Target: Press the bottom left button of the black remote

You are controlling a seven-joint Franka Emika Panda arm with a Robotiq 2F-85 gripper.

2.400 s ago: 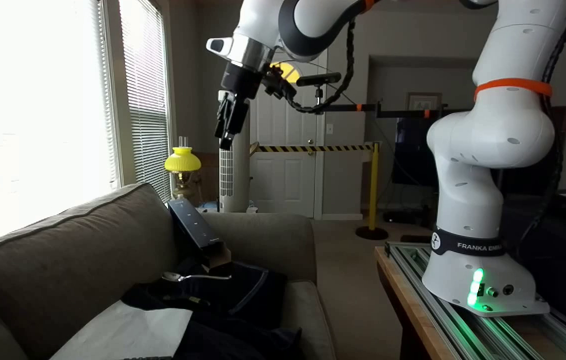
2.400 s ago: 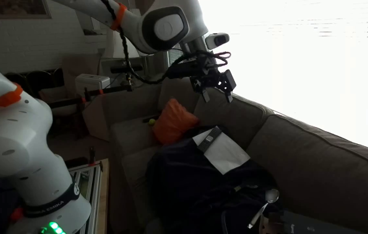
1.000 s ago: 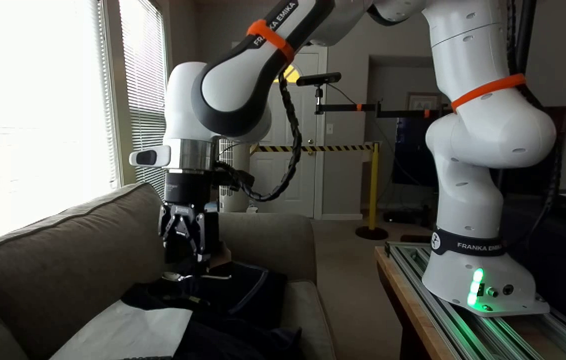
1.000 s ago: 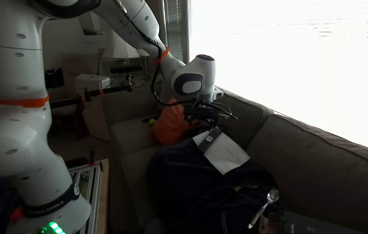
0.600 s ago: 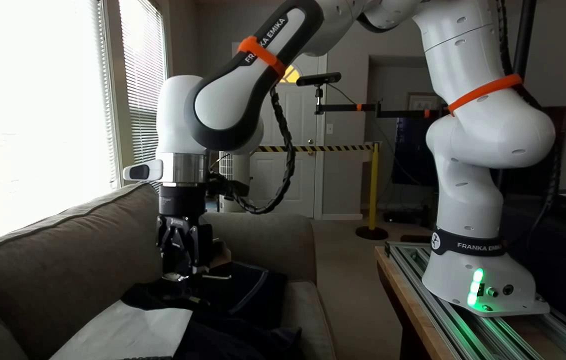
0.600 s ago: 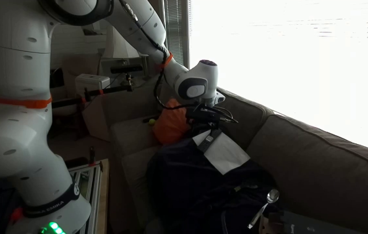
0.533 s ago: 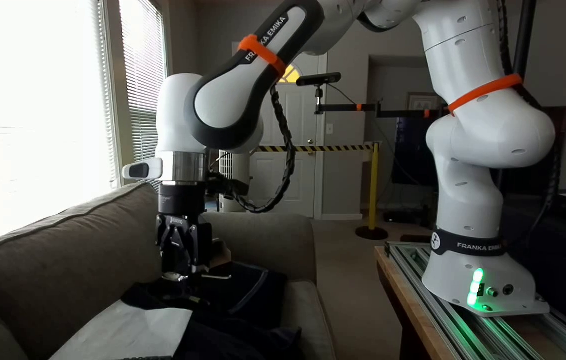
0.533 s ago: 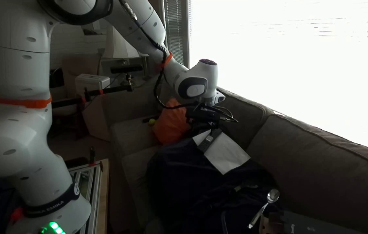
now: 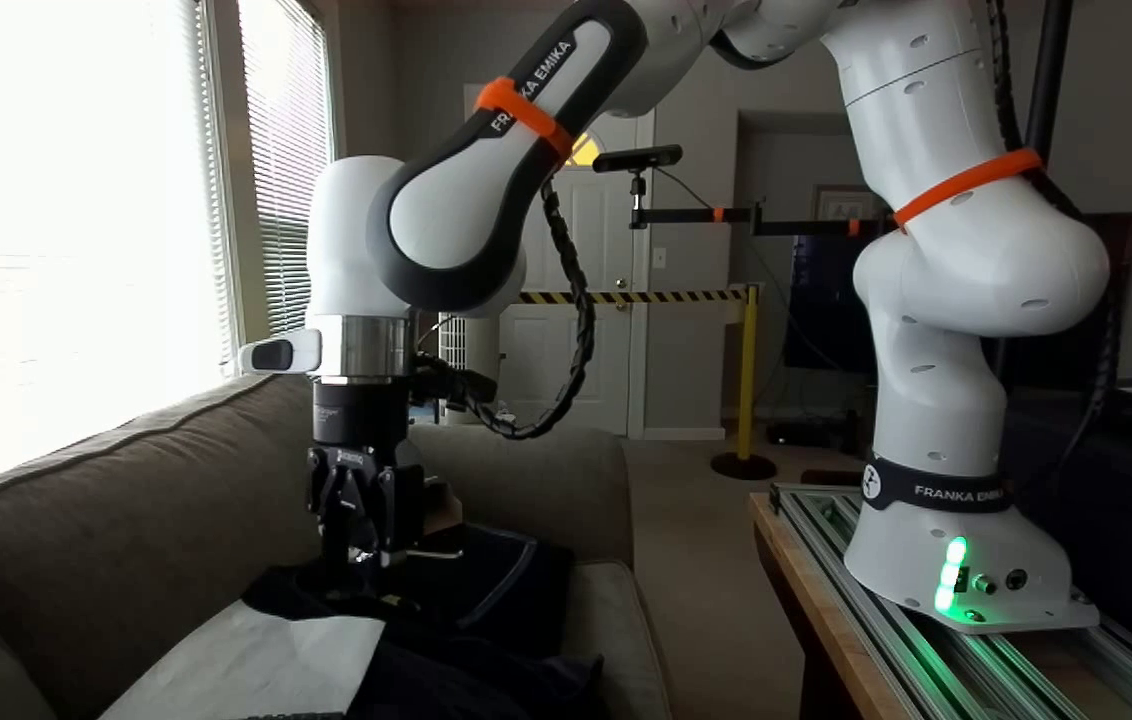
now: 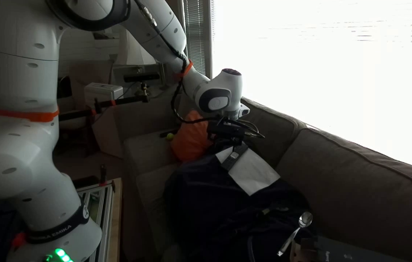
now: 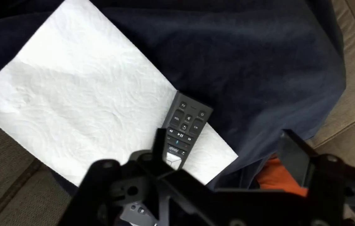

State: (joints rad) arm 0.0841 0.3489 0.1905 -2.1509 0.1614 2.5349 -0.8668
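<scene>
The black remote [image 11: 187, 125] lies on a white paper sheet [image 11: 102, 94]. In the wrist view its top half shows. Its lower half is largely covered by my gripper, but a "0" and a small button left of it [image 11: 133, 207] show at its bottom end. In an exterior view the remote [image 10: 233, 158] lies just below my gripper [image 10: 234, 145], which covers its far end. My gripper [image 11: 223, 131] points down with fingers wide apart and nothing between them. Its left finger overlaps the remote's left edge; I cannot tell the height. It also shows in an exterior view [image 9: 361, 560].
A dark blue cloth [image 11: 243, 62] lies under the paper on the grey couch [image 10: 355, 171]. An orange pillow [image 10: 189, 142] is beside the gripper. A spoon [image 10: 295, 231] and a dark box [image 10: 344, 251] lie farther along the couch. The couch back [image 9: 166, 450] rises beside the arm.
The arm has swung from high up down to the couch above the remote. In the last half second the gripper has sunk slightly. The remote and paper have not moved.
</scene>
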